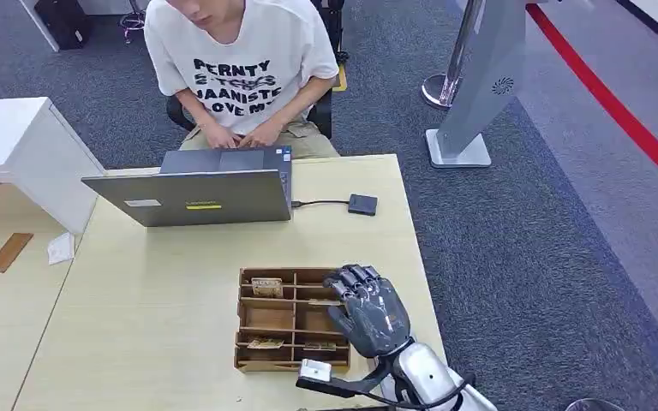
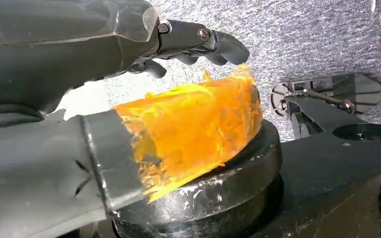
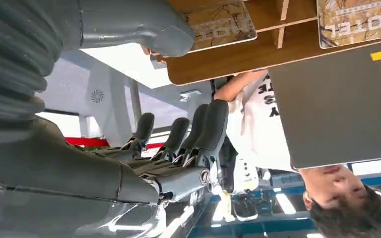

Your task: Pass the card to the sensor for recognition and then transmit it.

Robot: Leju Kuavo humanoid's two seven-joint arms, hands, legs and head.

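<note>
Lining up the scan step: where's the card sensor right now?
Head view: the small black card sensor lies on the table's far right side, cabled to the grey laptop, beyond the wooden card tray.

tray (image 1: 249,318): brown wood, as I see it
cards (image 3: 220,24): tan, dark print
laptop (image 1: 197,197): grey, yellow sticker
barrier belt (image 1: 617,107): red

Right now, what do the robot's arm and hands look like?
The right hand is dark grey, with darker ribbed fingers and a thick grey thumb. Behind it, the right arm is shiny silver and rounded, with thin black cables looping at the wrist and a small pale block on a black bracket. The left hand has a grey cover and black, jointed fingers with small round screws.
</note>
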